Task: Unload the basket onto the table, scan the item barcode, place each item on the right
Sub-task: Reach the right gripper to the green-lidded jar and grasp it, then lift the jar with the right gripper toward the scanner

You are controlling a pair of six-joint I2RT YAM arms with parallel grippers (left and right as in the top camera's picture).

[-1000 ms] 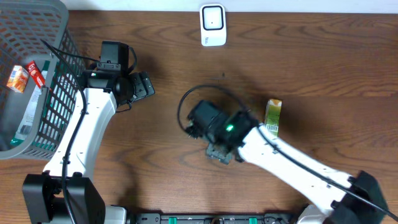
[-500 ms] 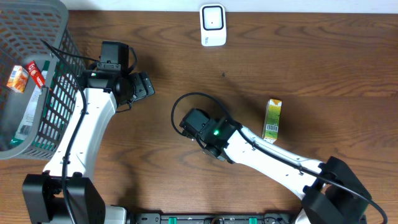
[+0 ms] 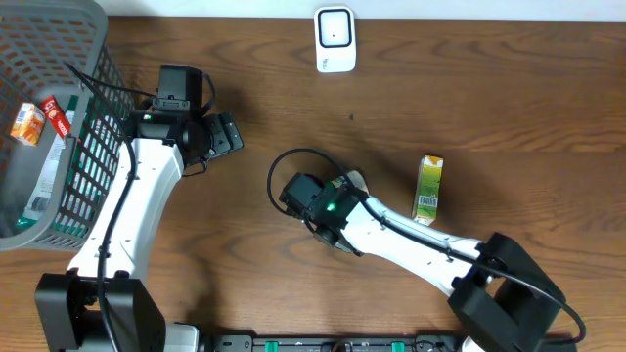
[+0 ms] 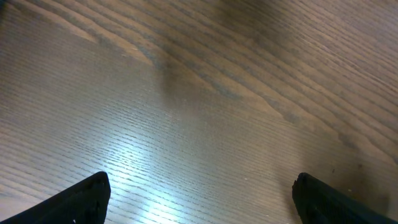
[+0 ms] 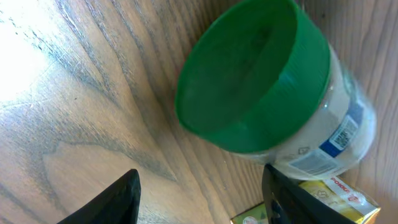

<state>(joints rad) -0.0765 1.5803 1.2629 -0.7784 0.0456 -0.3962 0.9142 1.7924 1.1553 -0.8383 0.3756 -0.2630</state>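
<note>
Jar (image 5: 280, 106): green lid, on its side, barcode label showing, just ahead-right of right gripper (image 5: 200, 180)
Right gripper: jaws parted, holding nothing
Left gripper (image 4: 202, 193): released, wide
Room: bare table (image 5: 74, 93) ahead-left
Obstruction: yellow carton (image 5: 311, 202) farther ahead-right

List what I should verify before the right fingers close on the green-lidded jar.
1. Right fingers apart, nothing held: ok.
2. Jar centred in the gap: not ok. It lies on its side, offset toward one finger.
3. Barcode on the jar label exposed: ok.
4. Carton clear of the jar: cannot tell, it lies close behind.
5. Left fingers open, away over bare table: ok.
6. Scanner unobstructed: ok.
</note>
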